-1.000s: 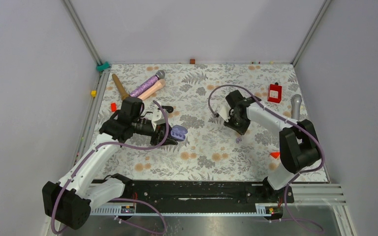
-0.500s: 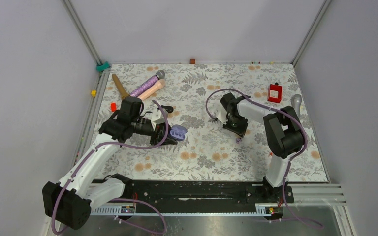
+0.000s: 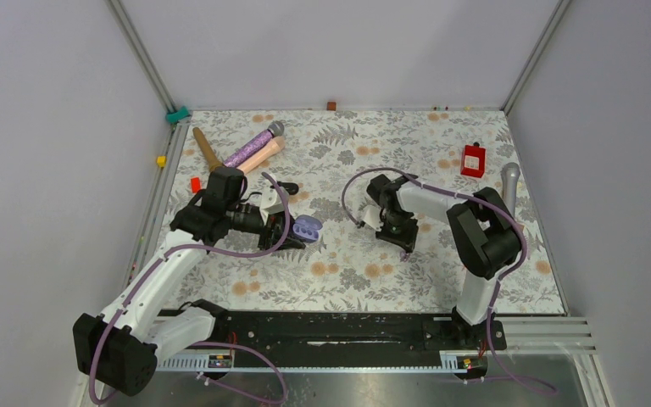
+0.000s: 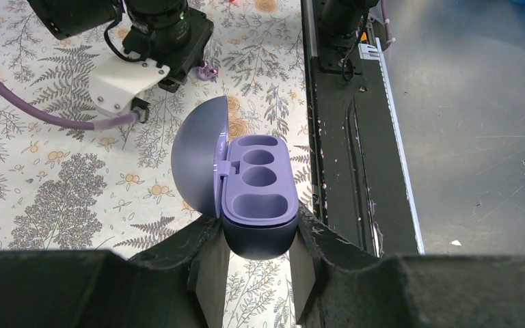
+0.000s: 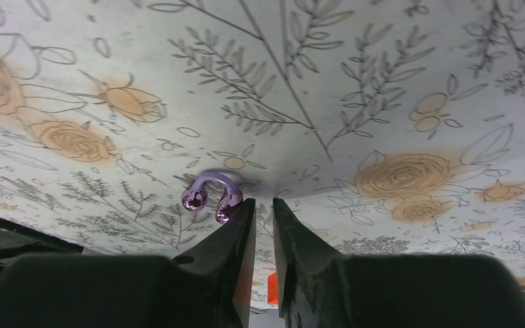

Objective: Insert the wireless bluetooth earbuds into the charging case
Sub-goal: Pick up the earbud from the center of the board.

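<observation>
My left gripper is shut on the base of the purple charging case. The case's lid is open and its wells are empty. It shows left of centre in the top view. A glossy purple earbud with a curved hook lies on the floral cloth. My right gripper is down at the cloth with only a narrow gap between its jaws and nothing in it. The earbud sits just outside its left finger. In the left wrist view the earbud shows beside the right gripper. No black earbud can be made out for sure.
A purple glitter microphone, a peach one and a brown handle lie at the back left. A red box and a grey microphone are at the right. A black rail runs along the near edge.
My right arm has swung left and nearer, and its gripper has come down beside the purple earbud. The left arm and the case have stayed still.
</observation>
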You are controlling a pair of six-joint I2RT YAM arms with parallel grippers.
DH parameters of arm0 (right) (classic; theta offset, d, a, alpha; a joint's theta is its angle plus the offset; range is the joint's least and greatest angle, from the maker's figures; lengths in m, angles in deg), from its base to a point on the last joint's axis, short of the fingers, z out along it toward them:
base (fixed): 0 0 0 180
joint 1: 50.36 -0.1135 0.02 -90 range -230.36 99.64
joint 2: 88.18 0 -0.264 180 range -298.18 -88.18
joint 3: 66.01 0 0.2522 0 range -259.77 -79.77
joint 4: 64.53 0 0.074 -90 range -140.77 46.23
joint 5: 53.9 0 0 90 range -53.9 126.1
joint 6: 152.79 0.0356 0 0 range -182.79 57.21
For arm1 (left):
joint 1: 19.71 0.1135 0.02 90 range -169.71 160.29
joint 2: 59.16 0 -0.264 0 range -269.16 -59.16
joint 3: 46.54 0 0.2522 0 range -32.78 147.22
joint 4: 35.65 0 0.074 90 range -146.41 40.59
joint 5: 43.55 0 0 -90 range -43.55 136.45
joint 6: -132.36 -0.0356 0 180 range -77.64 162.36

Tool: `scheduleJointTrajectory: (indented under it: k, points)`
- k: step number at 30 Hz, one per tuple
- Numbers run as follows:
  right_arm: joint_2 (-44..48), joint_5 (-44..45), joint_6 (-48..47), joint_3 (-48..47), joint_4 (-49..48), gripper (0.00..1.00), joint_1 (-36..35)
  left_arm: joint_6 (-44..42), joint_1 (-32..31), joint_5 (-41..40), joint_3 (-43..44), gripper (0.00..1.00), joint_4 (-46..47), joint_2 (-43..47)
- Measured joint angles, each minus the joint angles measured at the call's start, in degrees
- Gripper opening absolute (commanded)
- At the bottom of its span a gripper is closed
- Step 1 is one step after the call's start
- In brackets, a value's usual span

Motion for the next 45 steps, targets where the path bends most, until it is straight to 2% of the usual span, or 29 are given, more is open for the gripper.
scheduleJointTrajectory:
  k: [16,30,45]
  points:
    - [2.6,-0.33,0.66,3.58,5.79,0.22,-4.72,0.0,0.44,0.33,0.0,0.0,0.0,0.02]
    - [5.14,-6.12,1.25,3.67,8.57,0.21,-11.58,0.0,0.79,0.72,0.0,0.0,0.0,0.02]
    - [2.6,-4.57,1.29,2.14,7.65,0.23,-12.52,0.0,0.92,0.7,0.0,0.0,0.0,-0.07]
